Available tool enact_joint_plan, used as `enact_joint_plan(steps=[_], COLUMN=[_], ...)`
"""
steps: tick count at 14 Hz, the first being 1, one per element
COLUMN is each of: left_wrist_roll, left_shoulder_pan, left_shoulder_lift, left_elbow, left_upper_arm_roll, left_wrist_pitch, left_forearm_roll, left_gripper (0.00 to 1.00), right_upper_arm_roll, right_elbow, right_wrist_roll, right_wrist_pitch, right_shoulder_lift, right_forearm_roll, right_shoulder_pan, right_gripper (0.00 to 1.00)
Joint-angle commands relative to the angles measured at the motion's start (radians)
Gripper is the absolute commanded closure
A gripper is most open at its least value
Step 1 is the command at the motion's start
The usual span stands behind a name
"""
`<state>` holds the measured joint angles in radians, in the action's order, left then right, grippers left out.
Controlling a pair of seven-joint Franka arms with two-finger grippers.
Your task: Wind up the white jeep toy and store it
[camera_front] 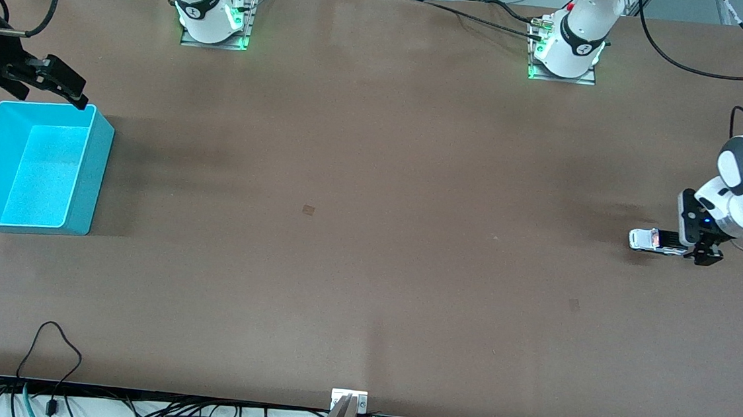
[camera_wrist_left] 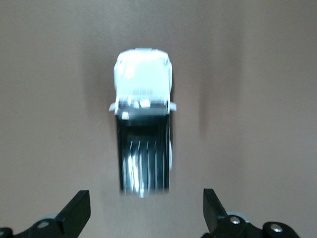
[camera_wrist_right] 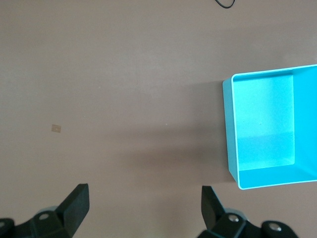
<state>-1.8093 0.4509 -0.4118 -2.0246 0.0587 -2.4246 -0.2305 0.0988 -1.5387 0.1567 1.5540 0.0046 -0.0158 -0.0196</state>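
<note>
White jeep toy (camera_front: 649,240) on the brown table (camera_front: 369,235), at the left arm's end, resting on its wheels and well apart from the cyan bin (camera_front: 36,169) at the right arm's end. Note that the toy's long axis runs along the table's length: its white hood points toward the bin, and its black roof panel (camera_wrist_left: 144,161) lies toward the left gripper (camera_front: 706,251).

Left gripper: low over the table, just beside the toy's rear end, with fingers (camera_wrist_left: 75,212) spread wide and clasping nothing. In the left wrist view you see the jeep out ahead of the fingertips, centred on the gap between them, its length running straight away from the gripper. The toy is free of both fingers.

Right gripper (camera_front: 56,81): waiting above the bin's rim on the robots' side, fingers (camera_wrist_right: 74,203) likewise spread and empty. The bin holds nothing.

Judgement for your next move: the left arm is far nearer to the jeep. The toy's nose points at the bin, so any roll should carry it toward the right arm's end, where you would collect it.
</note>
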Motion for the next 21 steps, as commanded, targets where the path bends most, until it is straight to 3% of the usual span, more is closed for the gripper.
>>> enact_joint_plan(steps=[1,5,11,16,21], left_wrist_roll=[0.106,0.322,0.727,1.167,1.66], left_shoulder_pan=[0.005,0.002,-0.003,-0.023,-0.144], left_shoulder_lift=[0.042,0.038,0.039,0.036,0.048], left_elbow=[0.1,0.269,0.322,0.444,0.584], left_upper_arm_roll=[0.036,0.102,0.254,0.381,0.412], left_wrist_pitch=[0.209,0.494,0.593,0.781,0.938], left_forearm_roll=[-0.012,-0.003,0.0,-0.001,0.052], left_gripper=[0.0,0.0,0.0,0.0,0.0], right_upper_arm_roll=[0.001,0.001,0.001,0.001,0.001], right_elbow=[-0.011,-0.011,-0.011,-0.011,-0.011], right_wrist_roll=[0.007,0.007,0.007,0.007,0.007], right_wrist_pitch=[0.005,0.005,0.005,0.006,0.005], right_shoulder_lift=[-0.011,-0.011,-0.011,-0.009,-0.009], right_forearm_roll=[0.014,0.014,0.014,0.014,0.014], right_shoulder_pan=[-0.005,-0.005,-0.005,-0.005,-0.005], right_gripper=[0.0,0.0,0.0,0.0,0.0])
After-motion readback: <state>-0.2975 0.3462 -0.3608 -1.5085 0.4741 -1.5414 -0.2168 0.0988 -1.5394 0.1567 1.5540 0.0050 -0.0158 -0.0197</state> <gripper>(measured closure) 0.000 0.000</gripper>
